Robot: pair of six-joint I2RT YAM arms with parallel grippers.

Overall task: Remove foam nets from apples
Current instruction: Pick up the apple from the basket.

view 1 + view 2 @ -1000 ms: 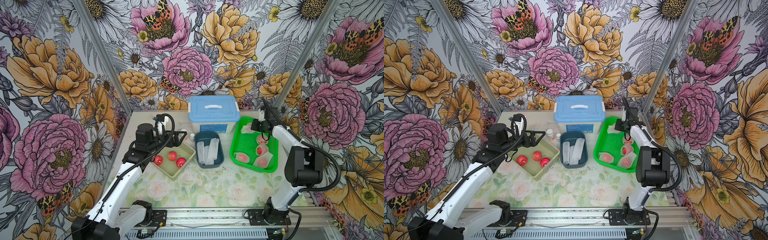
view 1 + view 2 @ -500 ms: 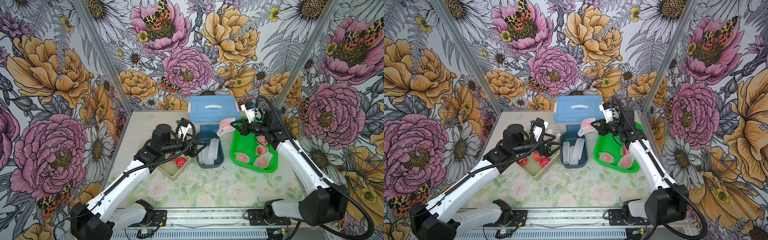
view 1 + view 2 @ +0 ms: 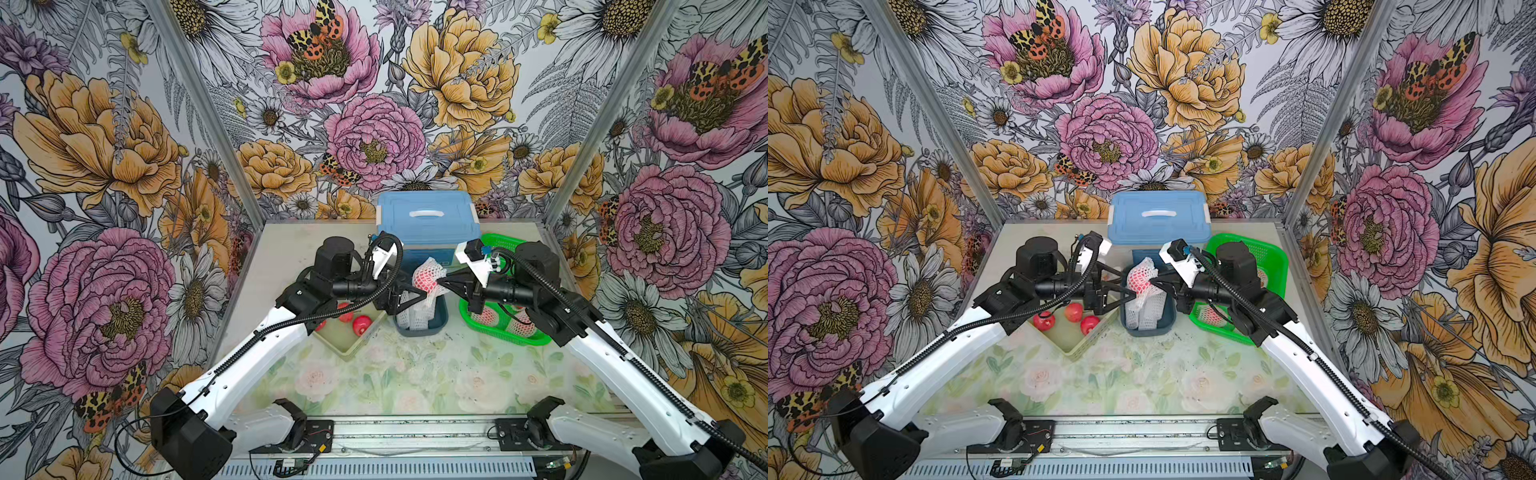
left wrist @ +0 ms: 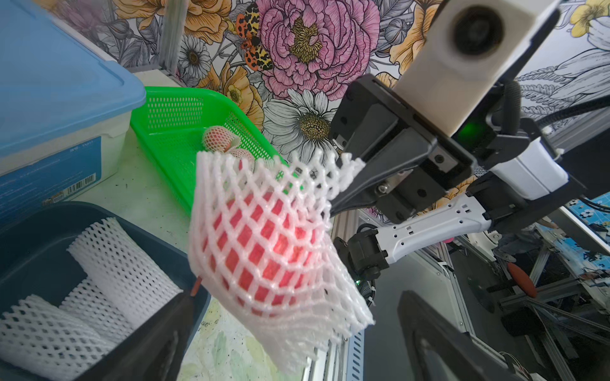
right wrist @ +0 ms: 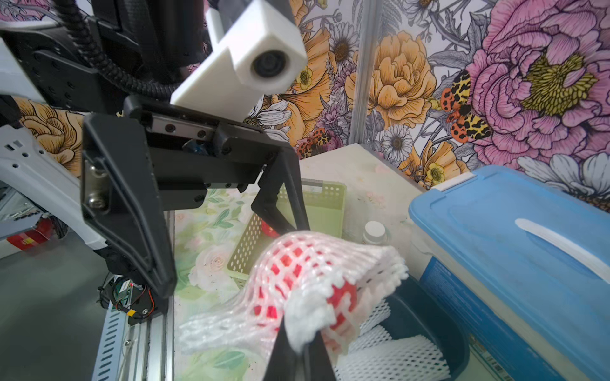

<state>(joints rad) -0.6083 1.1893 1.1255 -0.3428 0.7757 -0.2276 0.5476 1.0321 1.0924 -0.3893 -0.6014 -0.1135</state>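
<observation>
Hanging from pinched right jaws, foam net point(image 4: 307, 316) slopes downward, apple point(image 4: 264, 245) inside

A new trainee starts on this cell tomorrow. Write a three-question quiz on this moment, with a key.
1. True or false: the left hand is shut on the held net.
2. The empty nets lie in: A) the green basket, B) the dark bin, C) the blue box.
3. How many bare apples show in the tray in a top view?

Key: 1 false: it is open, and the right hand grips the net. 2 B. 3 three.
</observation>
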